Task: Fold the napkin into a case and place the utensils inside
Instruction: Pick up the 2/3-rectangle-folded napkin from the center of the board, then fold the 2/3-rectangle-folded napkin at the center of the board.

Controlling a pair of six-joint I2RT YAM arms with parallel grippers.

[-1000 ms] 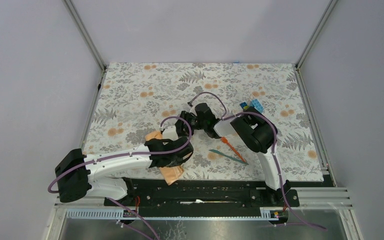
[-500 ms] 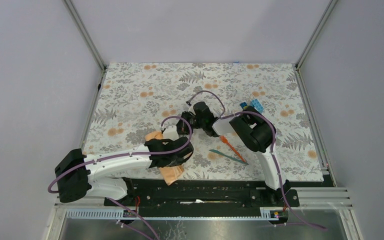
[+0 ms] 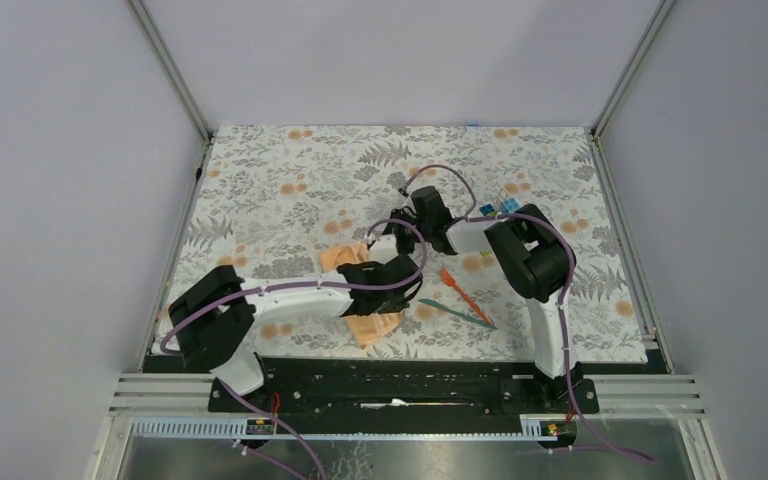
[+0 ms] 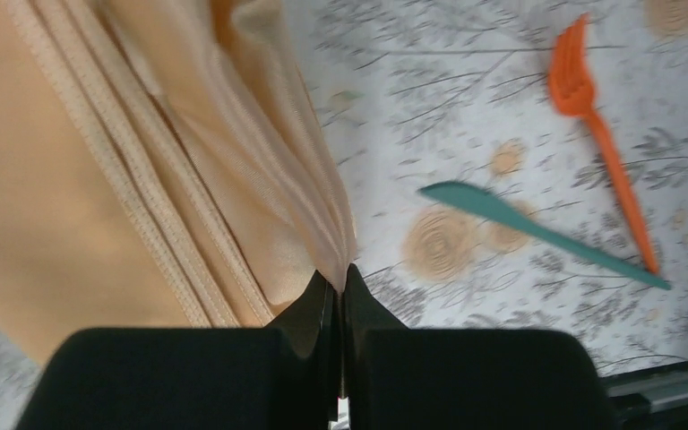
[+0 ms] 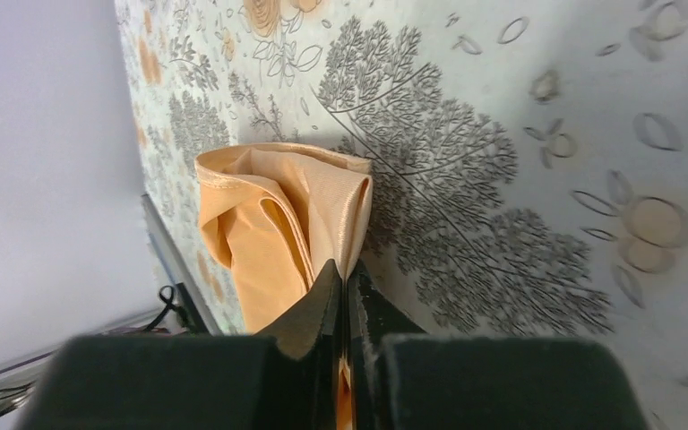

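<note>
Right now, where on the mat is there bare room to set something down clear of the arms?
Bare: the mat at far left, between its left edge and the napkin, and the right strip beyond the right arm. Crowded: the near middle, where the left arm, napkin, orange fork and teal knife sit; toy blocks lie right of centre.

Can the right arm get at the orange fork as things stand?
Probably not yet: the right gripper is shut on the napkin. The orange fork lies uncovered on the mat beside that arm.
</note>
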